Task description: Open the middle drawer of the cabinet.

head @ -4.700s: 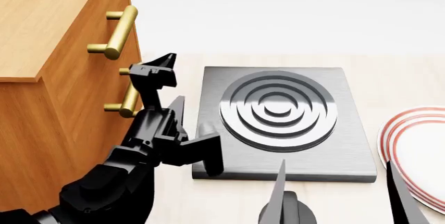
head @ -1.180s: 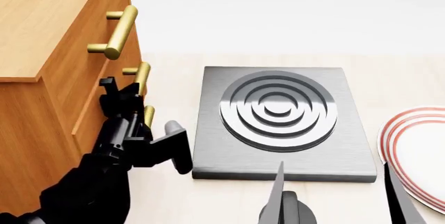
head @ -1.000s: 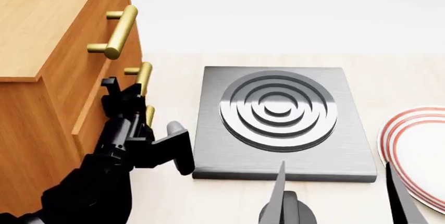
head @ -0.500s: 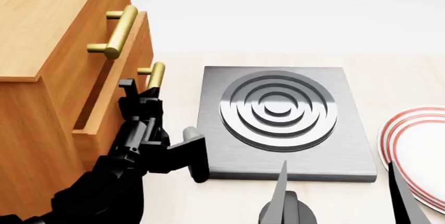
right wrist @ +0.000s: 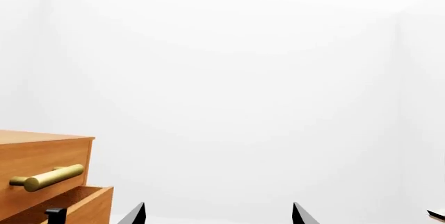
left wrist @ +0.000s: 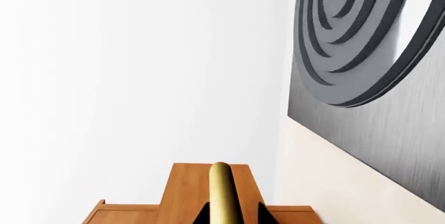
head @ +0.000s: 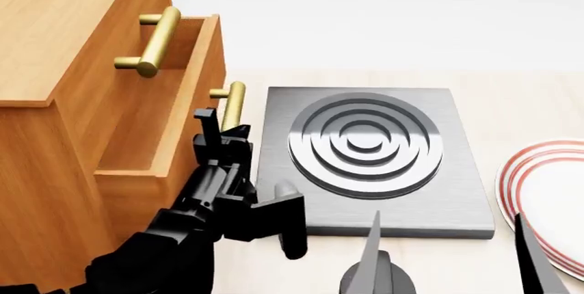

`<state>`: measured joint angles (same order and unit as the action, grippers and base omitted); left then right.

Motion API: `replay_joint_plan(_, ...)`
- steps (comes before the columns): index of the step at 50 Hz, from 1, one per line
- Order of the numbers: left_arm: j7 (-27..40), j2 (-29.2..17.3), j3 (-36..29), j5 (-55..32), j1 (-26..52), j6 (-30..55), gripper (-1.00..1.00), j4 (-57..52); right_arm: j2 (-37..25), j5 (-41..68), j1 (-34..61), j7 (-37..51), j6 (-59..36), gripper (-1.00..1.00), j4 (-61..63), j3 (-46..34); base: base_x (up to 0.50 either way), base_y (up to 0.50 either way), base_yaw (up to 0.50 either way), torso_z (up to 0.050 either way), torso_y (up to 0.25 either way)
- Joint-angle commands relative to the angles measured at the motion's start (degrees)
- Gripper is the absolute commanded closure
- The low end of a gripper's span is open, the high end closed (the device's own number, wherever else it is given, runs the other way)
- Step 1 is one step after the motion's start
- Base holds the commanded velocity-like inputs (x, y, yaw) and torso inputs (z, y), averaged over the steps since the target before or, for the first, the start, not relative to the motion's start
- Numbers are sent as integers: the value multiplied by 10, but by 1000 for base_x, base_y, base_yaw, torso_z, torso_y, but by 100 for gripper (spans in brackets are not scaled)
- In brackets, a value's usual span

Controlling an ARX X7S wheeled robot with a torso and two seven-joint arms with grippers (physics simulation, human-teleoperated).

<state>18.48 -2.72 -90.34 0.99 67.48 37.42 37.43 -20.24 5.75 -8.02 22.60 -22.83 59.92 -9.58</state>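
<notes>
The middle drawer (head: 187,113) stands pulled partway out of the cabinet (head: 64,68), its front projecting past the top drawer (head: 119,68) above it and its open cavity visible from the head view. Its brass handle (head: 234,106) sits on the drawer front, directly beside the left edge of the hotplate (head: 370,161). The left gripper (head: 219,140) is closed on this handle: in the left wrist view the bar (left wrist: 221,193) runs between the 2 dark fingertips (left wrist: 203,214), which press against both of its sides. The top drawer's handle (head: 153,41) is untouched. The right gripper (head: 447,253) hangs low over the table (head: 511,96) in front of the hotplate, well apart from the cabinet, with its 2 fingers spread wide and nothing between them. A red-striped plate (head: 548,198) lies at the right edge, beside the hotplate.
</notes>
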Motion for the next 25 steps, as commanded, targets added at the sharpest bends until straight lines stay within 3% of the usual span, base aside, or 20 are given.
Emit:
replay_joint_plan(1, 29, 27, -3, 109, 11, 25, 100, -87, -33, 21, 6, 39, 4, -100, 0, -14, 0, 0, 0, 10, 0)
replay_joint_plan(25, 21, 27, -2, 109, 30, 39, 100, -151, -79, 46, 18, 95, 12, -100, -2, -44, 0, 0, 0, 1, 6)
